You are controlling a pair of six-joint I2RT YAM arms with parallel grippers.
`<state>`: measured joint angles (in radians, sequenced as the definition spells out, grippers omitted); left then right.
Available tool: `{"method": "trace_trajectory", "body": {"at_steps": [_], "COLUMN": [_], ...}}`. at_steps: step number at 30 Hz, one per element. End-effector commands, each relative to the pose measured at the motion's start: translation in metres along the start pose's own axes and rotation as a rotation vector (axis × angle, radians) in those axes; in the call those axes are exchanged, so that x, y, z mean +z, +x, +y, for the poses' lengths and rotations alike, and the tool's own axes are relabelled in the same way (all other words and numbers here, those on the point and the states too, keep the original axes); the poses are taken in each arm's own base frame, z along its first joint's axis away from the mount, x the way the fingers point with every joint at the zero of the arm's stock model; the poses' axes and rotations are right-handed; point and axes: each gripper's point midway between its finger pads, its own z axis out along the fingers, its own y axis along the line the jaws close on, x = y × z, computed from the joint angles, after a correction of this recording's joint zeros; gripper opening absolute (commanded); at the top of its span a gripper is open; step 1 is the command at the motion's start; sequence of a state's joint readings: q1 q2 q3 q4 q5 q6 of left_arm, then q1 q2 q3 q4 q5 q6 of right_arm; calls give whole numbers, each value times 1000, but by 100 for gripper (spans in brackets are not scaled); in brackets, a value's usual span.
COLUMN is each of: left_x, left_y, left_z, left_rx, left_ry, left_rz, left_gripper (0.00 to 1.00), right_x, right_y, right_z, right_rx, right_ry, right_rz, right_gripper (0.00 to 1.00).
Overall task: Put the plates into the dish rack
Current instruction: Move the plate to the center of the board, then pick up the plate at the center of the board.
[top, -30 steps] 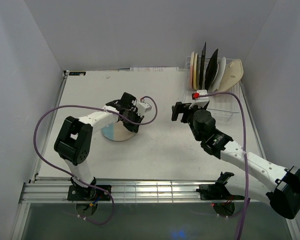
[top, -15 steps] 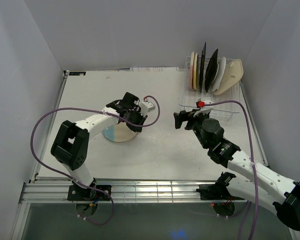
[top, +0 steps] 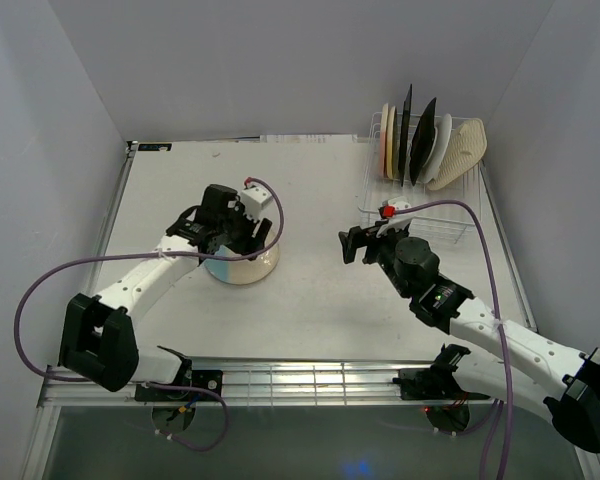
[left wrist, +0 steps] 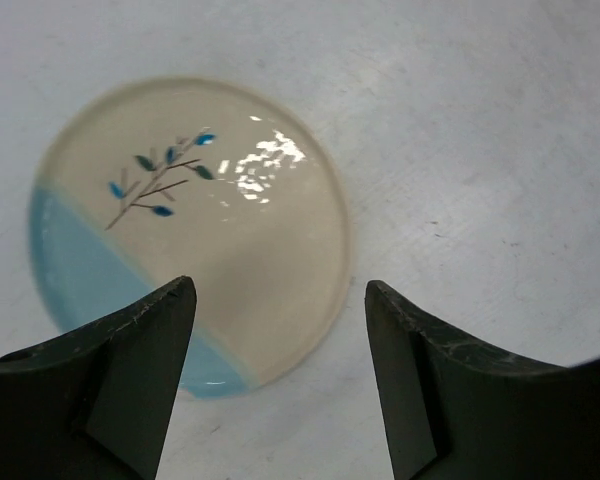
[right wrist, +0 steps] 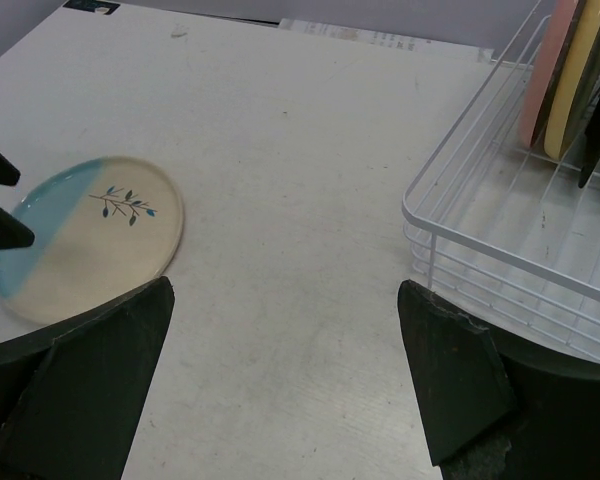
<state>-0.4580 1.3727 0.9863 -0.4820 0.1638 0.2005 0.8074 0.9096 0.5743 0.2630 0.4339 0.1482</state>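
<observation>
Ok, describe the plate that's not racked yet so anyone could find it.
From the white wire dish rack at far right, look left across the white table. The round cream-and-blue plate with a leafy sprig lies flat there; the other plates stand racked.

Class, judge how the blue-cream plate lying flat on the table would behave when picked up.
Probably slippery: the plate shows bright glare on its glaze. Likely stiff and breakable, as it looks ceramic. Lying flat on the table, it seems unlikely to roll, but its low rim may be hard to grip.
</observation>
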Motion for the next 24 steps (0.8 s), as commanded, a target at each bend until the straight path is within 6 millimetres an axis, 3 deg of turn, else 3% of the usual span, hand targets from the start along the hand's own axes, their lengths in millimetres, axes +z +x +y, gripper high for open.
{"method": "trace_trajectory", "body": {"at_steps": [1, 9, 12, 20, 24], "left_x": [-15, -14, -12, 10, 23], "left_y": [-14, 17, 28, 55, 68], "left_z": [40, 115, 134, 153, 164], "left_rx": [-103, -275, -316, -370, -404], "left_ry": [-93, -193, -226, -236, -227], "left_rz": [-87, -64, -49, 33, 59], "left_gripper": [79, 80, 80, 79, 76], "right_x": [2, 8, 9, 10, 8], "right_y": [-16, -7, -5, 2, 4], "right_z": [11, 37, 50, 80, 93], "right_rx": [0, -123, -155, -243, -339], "right_ry": [-44, -21, -31, -140, -91], "right_rz": [-54, -25, -28, -34, -30], "right_gripper": [98, 98, 98, 98, 98]}}
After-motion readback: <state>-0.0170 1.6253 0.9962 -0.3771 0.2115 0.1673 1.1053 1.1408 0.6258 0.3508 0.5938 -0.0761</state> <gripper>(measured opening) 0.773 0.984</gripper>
